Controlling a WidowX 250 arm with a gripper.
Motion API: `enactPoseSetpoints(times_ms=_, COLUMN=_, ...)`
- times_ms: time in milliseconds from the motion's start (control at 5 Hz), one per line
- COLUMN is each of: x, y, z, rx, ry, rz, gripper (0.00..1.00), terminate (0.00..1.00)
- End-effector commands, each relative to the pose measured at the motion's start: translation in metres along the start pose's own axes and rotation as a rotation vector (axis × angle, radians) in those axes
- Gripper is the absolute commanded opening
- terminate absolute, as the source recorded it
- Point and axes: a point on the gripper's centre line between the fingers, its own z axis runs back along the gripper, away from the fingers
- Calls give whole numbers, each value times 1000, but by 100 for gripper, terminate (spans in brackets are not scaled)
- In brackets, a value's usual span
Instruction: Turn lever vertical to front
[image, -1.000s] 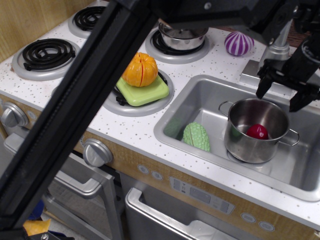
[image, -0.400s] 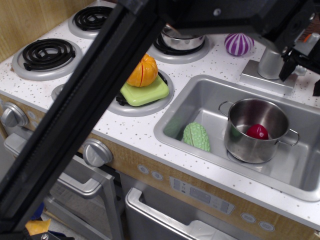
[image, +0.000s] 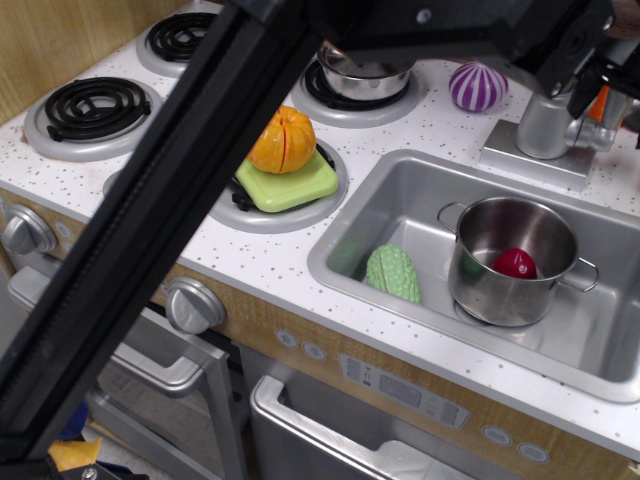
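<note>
The lever (image: 604, 118) is a short silver stub with an orange thing behind it, jutting right from the silver tap column (image: 545, 122) behind the sink. My gripper (image: 610, 100) is at the top right edge, at the lever's height. Its dark left finger (image: 583, 93) sits between the column and the orange thing. The right finger is almost cut off by the frame edge. The jaws stand apart, straddling the lever, and I cannot tell whether they touch it. The tap spout is hidden behind my arm.
The sink (image: 380, 215) holds a steel pot (image: 512, 262) with a red ball (image: 514, 263) and a green vegetable (image: 393, 273). A purple striped ball (image: 477, 86) lies left of the tap. An orange pumpkin (image: 281, 140) sits on a green plate (image: 288, 183). My black arm (image: 170, 210) crosses the view.
My gripper has risen from above the pot's far rim to the tap and now straddles the lever. The orange thing behind the lever has come into view. Nothing else moved.
</note>
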Motion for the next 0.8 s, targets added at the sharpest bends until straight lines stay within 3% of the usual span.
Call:
enactPoseSetpoints(times_ms=0, x=34, y=13, z=40, rx=-32, ry=-144, rz=11, gripper=100, terminate=0)
enactPoseSetpoints(times_ms=600, x=40, y=17, z=28, rx=-56, ry=-153, rz=12, gripper=100, terminate=0)
